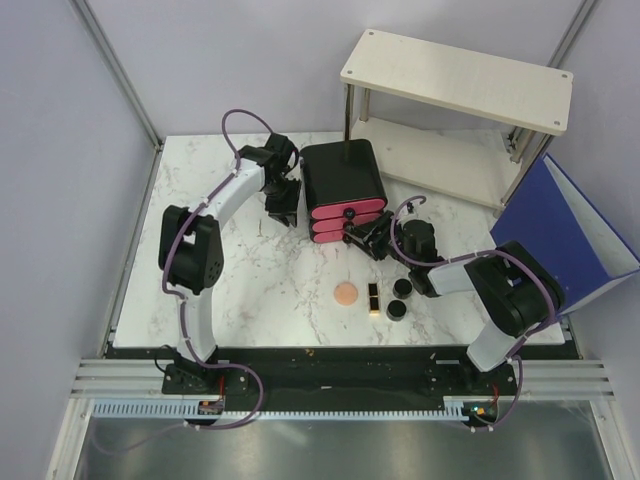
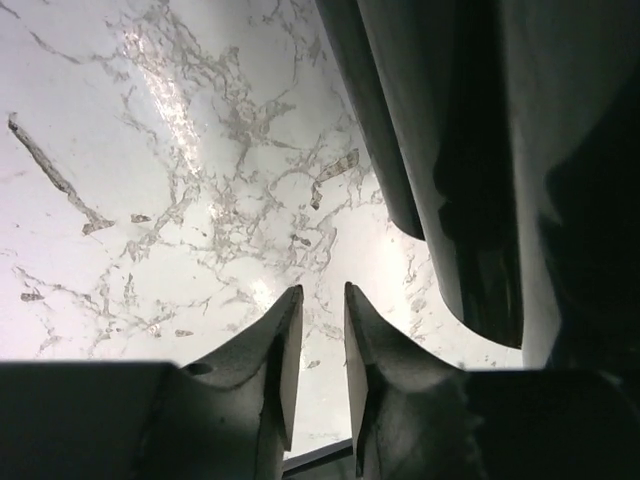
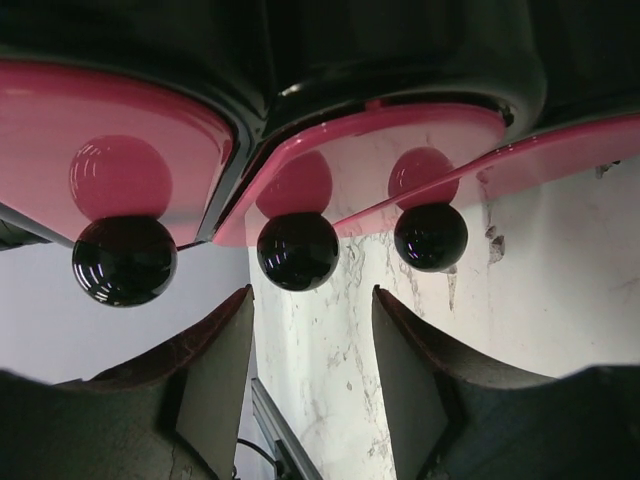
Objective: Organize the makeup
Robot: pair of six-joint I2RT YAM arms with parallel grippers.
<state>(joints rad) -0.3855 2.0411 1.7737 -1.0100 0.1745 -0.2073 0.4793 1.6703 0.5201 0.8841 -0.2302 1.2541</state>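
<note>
Four pieces of makeup lie on the marble in the top view: a round peach disc [image 1: 345, 294], a black-gold lipstick [image 1: 373, 297] and two small black round jars [image 1: 402, 287] [image 1: 396, 310]. Behind them stands the black box [image 1: 343, 170] with pink drawers. My right gripper [image 1: 358, 238] [image 3: 312, 293] is open, facing the drawer fronts. The middle black knob [image 3: 298, 250] sits just beyond its fingertips, with nothing between them. My left gripper [image 1: 283, 210] [image 2: 322, 292] hangs close beside the box's left wall [image 2: 450, 180], its jaws narrowly apart over bare marble, holding nothing.
A white two-tier shelf [image 1: 455, 80] stands at the back right, and a blue bin [image 1: 565, 235] leans at the right edge. Two more black knobs [image 3: 125, 260] [image 3: 430, 236] flank the middle one on the pink drawer fronts [image 3: 110, 130].
</note>
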